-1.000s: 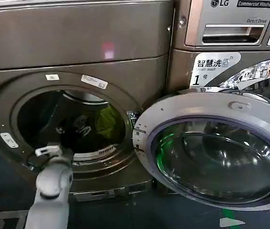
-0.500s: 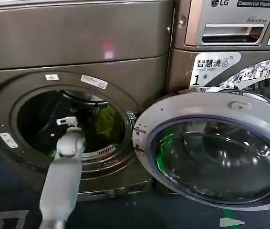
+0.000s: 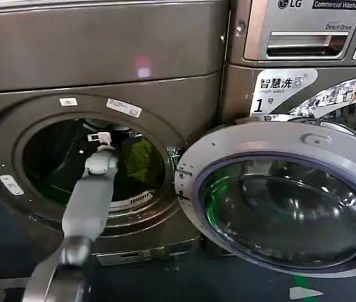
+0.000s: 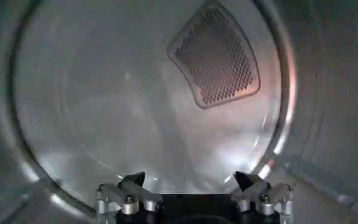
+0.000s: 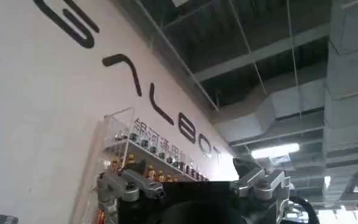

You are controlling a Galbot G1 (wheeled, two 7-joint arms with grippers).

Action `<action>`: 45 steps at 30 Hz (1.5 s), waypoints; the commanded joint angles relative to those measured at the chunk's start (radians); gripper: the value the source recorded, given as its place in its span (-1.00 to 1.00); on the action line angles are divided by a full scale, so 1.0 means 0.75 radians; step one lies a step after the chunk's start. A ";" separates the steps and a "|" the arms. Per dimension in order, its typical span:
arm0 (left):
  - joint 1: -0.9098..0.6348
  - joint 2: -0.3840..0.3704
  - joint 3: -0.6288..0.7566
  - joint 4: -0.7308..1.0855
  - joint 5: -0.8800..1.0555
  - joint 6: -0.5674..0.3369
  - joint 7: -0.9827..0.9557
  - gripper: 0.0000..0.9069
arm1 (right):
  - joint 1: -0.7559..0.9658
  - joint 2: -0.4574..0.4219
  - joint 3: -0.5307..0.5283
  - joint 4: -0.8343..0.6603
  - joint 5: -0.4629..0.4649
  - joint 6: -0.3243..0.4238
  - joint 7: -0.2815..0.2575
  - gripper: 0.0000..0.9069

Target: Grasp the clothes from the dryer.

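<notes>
While the left arm is reaching through the porthole of the dryer, the left gripper is sitting inside the drum mouth with its fingers spread wide and nothing between them. In the left wrist view it is facing the bare back wall of the drum and a perforated vent panel, not the fabric. To do this step well, I judge the wrist should be swinging toward the robot's right and dipping, so the open jaws are closing over a thick fold rather than brushing the metal wall. Keeping the forearm off the porthole rim will matter too.

Just to the right of the gripper, the clothes are lying against the right-hand side of the drum, near the door opening. They are showing as a small, soft, crumpled heap of yellow-green cloth, far smaller than the drum, partly in shadow.

Further right, the glass door is hanging fully open. The right gripper is parked, pointing up at a ceiling and a lettered wall, with its fingers apart and empty.
</notes>
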 commanded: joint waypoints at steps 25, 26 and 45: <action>-0.434 0.108 0.731 0.816 0.804 -0.428 1.044 1.00 | -0.017 0.046 0.039 0.020 0.030 0.008 -0.003 1.00; -0.434 0.108 0.731 0.811 0.828 -0.420 1.040 1.00 | -0.018 0.048 0.040 0.019 0.030 0.008 -0.004 1.00; -0.479 0.059 0.777 0.816 1.230 -0.267 1.051 1.00 | -0.007 0.067 0.034 0.026 0.027 0.012 -0.009 1.00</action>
